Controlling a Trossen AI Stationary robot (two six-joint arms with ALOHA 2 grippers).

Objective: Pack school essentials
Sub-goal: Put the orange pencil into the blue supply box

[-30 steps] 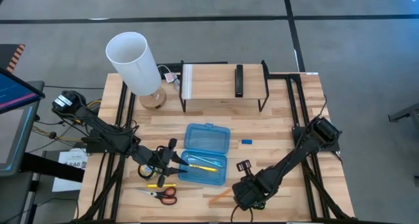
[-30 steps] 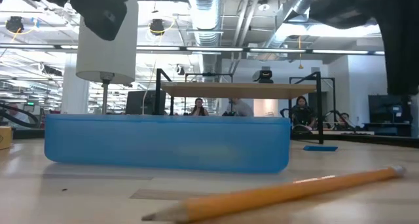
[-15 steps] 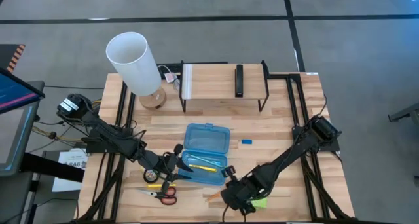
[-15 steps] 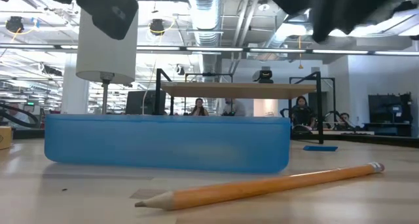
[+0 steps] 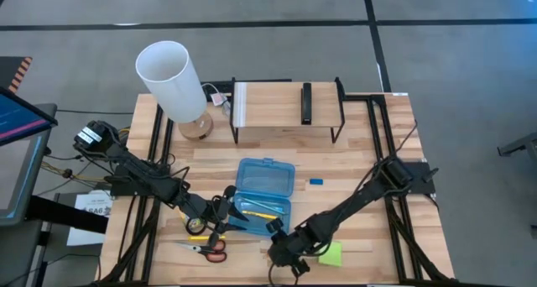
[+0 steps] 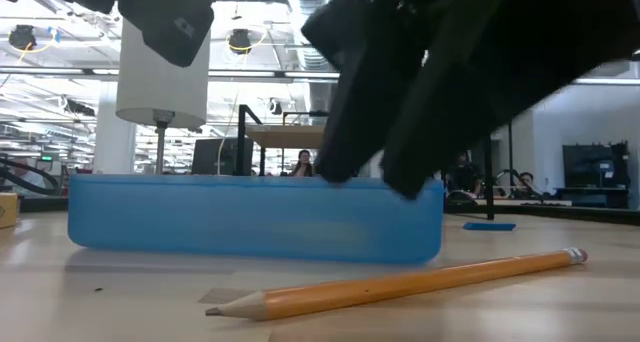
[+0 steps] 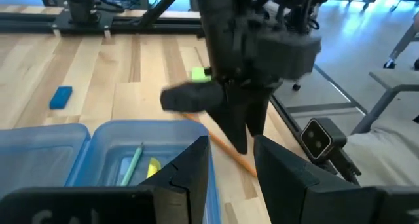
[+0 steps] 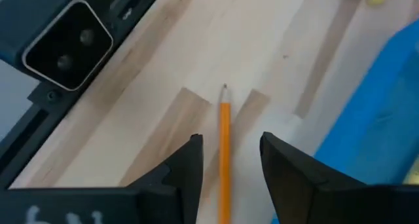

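**A:** Pencil first, the orange pencil. Where is the claw over it?

**B:** The right gripper hangs low at the worktop's front edge, fingers spread, with the pencil lying in the gap between them. In its wrist view the shaft runs straight up the middle, the sharpened tip pointing away from the wrist. Nothing is gripped yet.

**A:** So the long axis lies in line with the claw's reach, not across the fingers?

**B:** That is my reading: the fingers stand on either side of the shaft, so closing them should pinch it across its width. The low view shows the pencil flat on the wood, with the dark claw just above it.

**A:** And outward from there?

**B:** Just behind the pencil sits the blue case, open, with a thin yellow pencil already inside. The sticky-note pad lies beside the right gripper, toward the front right. The small blue eraser is right of the case, nearer mid-table.

**A:** The other arm?

**B:** The left gripper waits at the case's left side, fingers apart and empty. The red-handled scissors lie near the front edge, left of the pencil. The right arm is plainly the nearer one, so the pick looks like its job.
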